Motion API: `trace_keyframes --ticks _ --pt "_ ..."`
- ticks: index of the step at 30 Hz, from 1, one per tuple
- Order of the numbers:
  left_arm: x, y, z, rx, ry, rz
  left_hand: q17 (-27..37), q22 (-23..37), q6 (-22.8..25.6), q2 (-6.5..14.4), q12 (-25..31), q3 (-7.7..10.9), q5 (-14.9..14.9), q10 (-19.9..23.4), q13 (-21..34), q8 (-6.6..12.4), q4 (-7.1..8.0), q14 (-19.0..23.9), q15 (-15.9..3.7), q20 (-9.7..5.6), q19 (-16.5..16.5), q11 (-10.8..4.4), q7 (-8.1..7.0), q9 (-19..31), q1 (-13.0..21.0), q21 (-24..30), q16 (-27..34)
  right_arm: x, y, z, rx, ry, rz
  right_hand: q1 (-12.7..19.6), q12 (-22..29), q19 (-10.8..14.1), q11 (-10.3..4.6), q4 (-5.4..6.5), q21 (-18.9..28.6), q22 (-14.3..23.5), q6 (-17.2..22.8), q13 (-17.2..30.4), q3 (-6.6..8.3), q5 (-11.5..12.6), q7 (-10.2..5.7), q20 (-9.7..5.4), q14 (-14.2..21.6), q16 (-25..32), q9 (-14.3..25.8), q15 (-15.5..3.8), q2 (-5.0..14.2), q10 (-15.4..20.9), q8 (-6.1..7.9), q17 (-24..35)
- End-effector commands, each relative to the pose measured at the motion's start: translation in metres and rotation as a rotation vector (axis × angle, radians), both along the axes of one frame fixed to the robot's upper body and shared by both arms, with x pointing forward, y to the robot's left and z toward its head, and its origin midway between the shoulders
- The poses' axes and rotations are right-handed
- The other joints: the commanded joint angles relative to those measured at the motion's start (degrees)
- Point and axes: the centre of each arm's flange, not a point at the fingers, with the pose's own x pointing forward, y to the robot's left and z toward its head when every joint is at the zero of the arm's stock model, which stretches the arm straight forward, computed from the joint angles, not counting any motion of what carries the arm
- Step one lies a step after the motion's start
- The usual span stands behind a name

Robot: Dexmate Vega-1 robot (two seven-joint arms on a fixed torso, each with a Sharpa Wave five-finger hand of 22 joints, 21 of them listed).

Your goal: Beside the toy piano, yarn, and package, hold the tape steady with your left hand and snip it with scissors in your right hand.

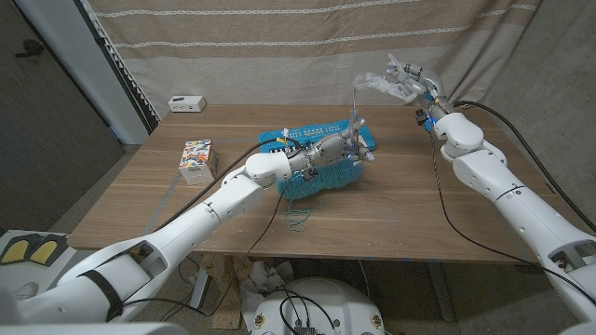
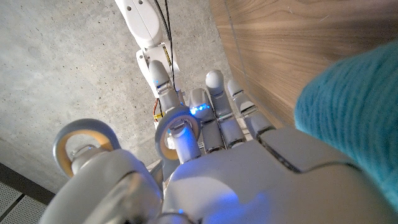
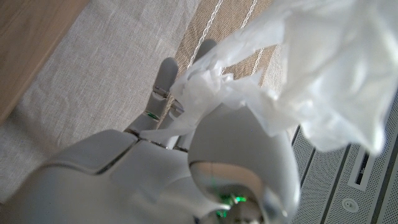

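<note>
Above the surface [image 1: 233, 200], two raised robot hands hold scissors and clear plastic.

At mid-surface the left robot hand [image 1: 343, 147] grips a pair of scissors over the teal yarn [image 1: 321, 179] and toy piano [image 1: 312, 130]. The blades rise from it toward the right robot hand [image 1: 407, 86], which is up near the curtain, clutching crumpled clear plastic [image 3: 311, 81]. Any cut would have to cross that plastic, which hangs between the hands, closer to the right one. The package [image 1: 197, 158] stands well off to the left.
</note>
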Motion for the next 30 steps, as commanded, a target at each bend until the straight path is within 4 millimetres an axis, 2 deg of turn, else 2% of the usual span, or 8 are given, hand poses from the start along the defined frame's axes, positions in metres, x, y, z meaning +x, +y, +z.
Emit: trace_keyframes --ticks 1,17,30 --pt "0.0051 -0.0087 0.0031 0.01 -0.007 -0.018 -0.1 0.3 6.2 -0.3 0.3 -6.15 -0.1 8.3 0.1 0.43 -4.3 0.6 -5.02 -0.06 0.3 -7.85 6.08 0.0 -0.4 -0.3 0.2 0.0043 0.008 -0.0041 -0.02 0.023 0.026 0.4 0.2 0.3 0.49 -0.24 0.1 -0.1 0.2 0.1 0.17 0.0 0.15 -9.04 0.3 0.2 0.1 -0.57 0.11 0.1 -0.06 -0.1" --pt "0.0039 -0.0126 -0.0003 0.024 -0.004 -0.037 0.6 0.3 6.2 -0.3 0.3 -6.15 0.0 8.2 0.1 0.42 -4.28 0.4 -5.08 -0.04 0.2 -7.92 5.92 0.0 -0.4 -0.3 0.6 0.0005 0.0064 0.0024 -0.007 0.012 0.031 0.4 0.2 0.4 0.55 -0.28 0.2 -0.1 0.2 0.1 0.2 0.0 0.29 -9.01 0.3 0.2 0.1 -0.57 0.1 0.2 -0.07 -0.2" --pt "-0.0005 -0.0101 -0.0013 0.005 -0.025 -0.022 0.1 0.3 6.3 -0.1 0.3 -6.13 0.1 8.3 0.1 0.43 -4.14 0.4 -5.07 0.0 0.2 -7.92 6.08 0.0 -0.6 -0.3 0.2 0.0086 0.0021 -0.0014 0.001 0.045 0.013 0.4 0.1 0.4 0.49 -0.31 0.2 0.0 0.2 0.1 0.22 0.0 0.34 -9.03 0.5 0.5 0.1 -0.56 0.12 0.3 -0.05 0.0"
